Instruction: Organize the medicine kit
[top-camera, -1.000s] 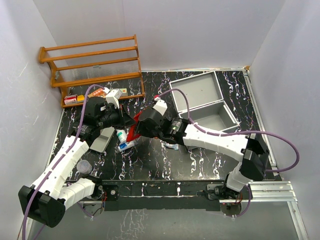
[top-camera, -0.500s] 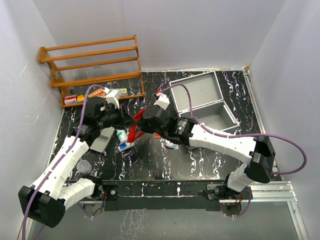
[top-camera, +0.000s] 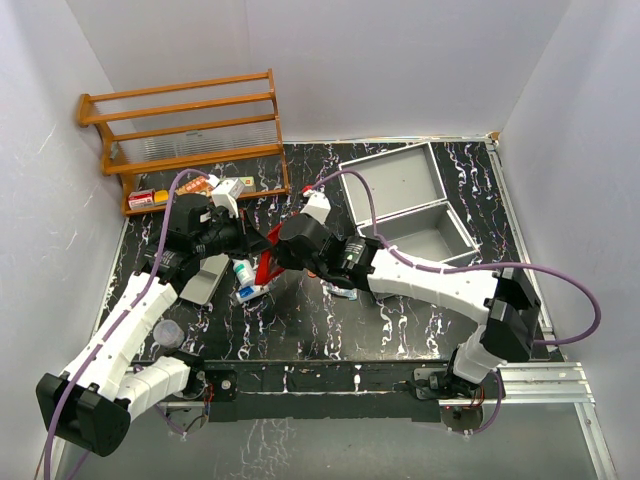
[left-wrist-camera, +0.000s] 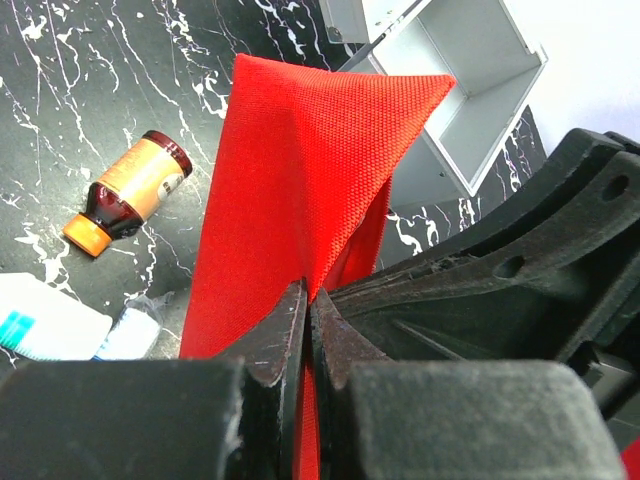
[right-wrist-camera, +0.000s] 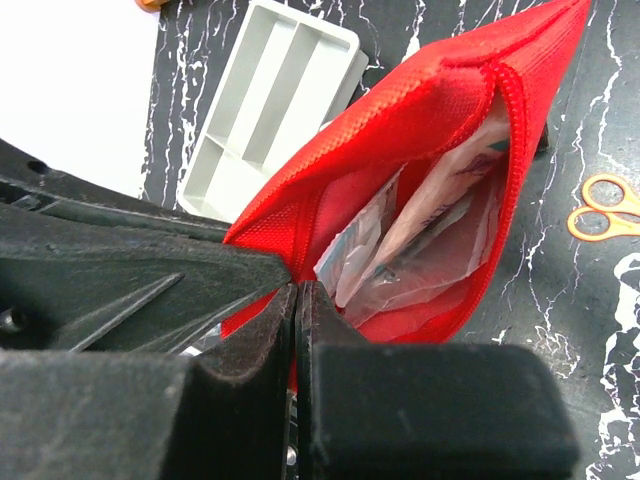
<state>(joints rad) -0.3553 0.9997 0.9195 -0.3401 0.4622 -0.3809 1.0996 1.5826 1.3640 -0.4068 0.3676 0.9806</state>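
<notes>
nearest the arm bases, a clear cup (top-camera: 168, 332) stands on the worktop (top-camera: 400, 320), well to the near left of the red pouch (top-camera: 266, 266). a grey divided tray (top-camera: 205, 278) lies left of the pouch. a white bottle with a teal label (top-camera: 243, 270) and a white-and-blue tube (top-camera: 250, 292) sit just beside the pouch on its near-left side.

the pouch hangs between both arms over the middle of the worktop. the left gripper (left-wrist-camera: 307, 295) comes at it from the left, its jaws pressed together on a fold of the red fabric. the right gripper (right-wrist-camera: 297, 285) comes from the right, its jaws clamped on the pouch's rim. the pouch's mouth gapes toward the right wrist camera, with clear-wrapped packets (right-wrist-camera: 420, 230) showing inside.

orange-handled scissors (right-wrist-camera: 600, 205) lie on the worktop beside the pouch. a brown bottle with an orange cap (left-wrist-camera: 130, 190) lies on its side near the pouch.

the kit (top-camera: 395, 180) sits on the worktop to the far right of the pouch, apart from it. it is open, with its lid laid back toward the rear wall.

a wooden rack (top-camera: 190, 130) stands to the far left of the pouch against the back wall. small boxes (top-camera: 215, 186) rest on its bottom shelf.
</notes>
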